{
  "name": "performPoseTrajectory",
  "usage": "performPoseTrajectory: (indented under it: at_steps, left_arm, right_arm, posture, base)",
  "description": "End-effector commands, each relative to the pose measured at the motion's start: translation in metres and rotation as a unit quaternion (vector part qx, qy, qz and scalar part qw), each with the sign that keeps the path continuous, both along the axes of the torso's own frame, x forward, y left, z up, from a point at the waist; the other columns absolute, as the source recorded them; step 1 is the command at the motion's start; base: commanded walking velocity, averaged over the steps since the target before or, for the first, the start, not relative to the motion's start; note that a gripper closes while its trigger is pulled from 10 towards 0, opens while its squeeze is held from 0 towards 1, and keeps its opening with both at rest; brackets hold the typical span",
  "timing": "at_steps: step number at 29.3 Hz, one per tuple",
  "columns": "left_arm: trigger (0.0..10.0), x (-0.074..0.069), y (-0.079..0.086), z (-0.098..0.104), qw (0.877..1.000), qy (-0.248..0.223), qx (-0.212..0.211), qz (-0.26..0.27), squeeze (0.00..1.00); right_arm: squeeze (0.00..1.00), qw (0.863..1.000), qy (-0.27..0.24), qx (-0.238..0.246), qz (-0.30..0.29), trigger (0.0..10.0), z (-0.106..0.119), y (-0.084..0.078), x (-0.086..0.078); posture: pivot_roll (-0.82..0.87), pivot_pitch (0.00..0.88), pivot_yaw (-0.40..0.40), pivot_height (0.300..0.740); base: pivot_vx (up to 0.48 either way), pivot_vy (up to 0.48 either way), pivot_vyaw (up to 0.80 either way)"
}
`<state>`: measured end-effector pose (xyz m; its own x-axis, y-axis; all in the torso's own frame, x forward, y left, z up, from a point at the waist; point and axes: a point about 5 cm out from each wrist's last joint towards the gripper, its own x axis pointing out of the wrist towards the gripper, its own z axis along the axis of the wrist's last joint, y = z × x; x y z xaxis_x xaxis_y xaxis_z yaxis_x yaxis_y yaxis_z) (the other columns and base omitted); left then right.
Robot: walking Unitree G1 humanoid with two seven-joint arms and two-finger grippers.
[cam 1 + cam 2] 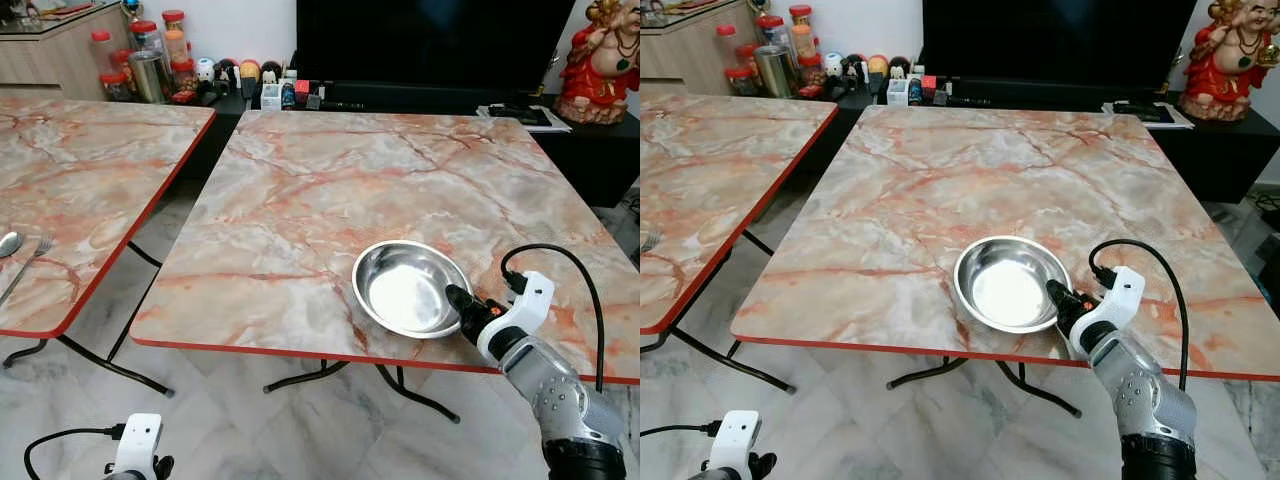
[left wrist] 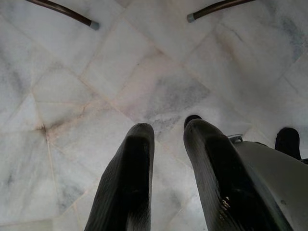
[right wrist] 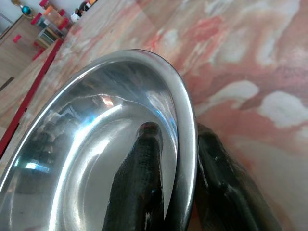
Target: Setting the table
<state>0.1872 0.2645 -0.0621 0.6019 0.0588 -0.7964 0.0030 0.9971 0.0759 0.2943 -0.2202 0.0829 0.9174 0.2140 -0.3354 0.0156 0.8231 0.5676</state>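
Right gripper (image 1: 458,298) clenched on steel plate (image 1: 400,288) rim, one finger inside, one outside. Plate still moving; once it rests on table (image 1: 300,180), release straight, withdraw without dragging. Left gripper (image 2: 166,144) idle, fingers parted.

The right arm reaches forward from low on the robot's right, its silver forearm angled up toward the desk edge (image 1: 300,352), a black cable looping over the white wrist. Its right claw (image 1: 462,302) is pinched over the near rim of a steel bowl (image 1: 405,285), one black finger (image 3: 139,187) inside the rim and the other outside, against the metal. The left arm hangs low at the robot's side, the left claw (image 2: 168,144) pointing down at the floor, its two fingers slightly parted with nothing between them.
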Motion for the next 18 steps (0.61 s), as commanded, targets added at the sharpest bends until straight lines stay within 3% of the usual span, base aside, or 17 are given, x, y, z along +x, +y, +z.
performPoseTrajectory:
  at_steps: [1, 18]
  left_arm:
    - [10.0, -0.0027, 0.0032, -0.0005, 1.0, 0.009, 0.003, 0.001, 0.0]
    - [10.0, -0.0029, 0.0033, -0.0006, 1.0, 0.01, 0.004, 0.0, 0.0]
  right_arm:
    - [0.0, 1.0, 0.005, -0.008, 0.0, 10.0, -0.0028, -0.0015, -0.0012]
    - [0.0, 1.0, 0.013, -0.01, 0.003, 10.0, -0.0102, -0.0009, -0.003]
  posture:
    - [-0.04, 0.0, -0.027, 0.736]
    - [-0.03, 0.0, -0.028, 0.736]
  base:
    - [0.0, 0.0, 0.0]
    - [0.0, 0.0, 0.0]
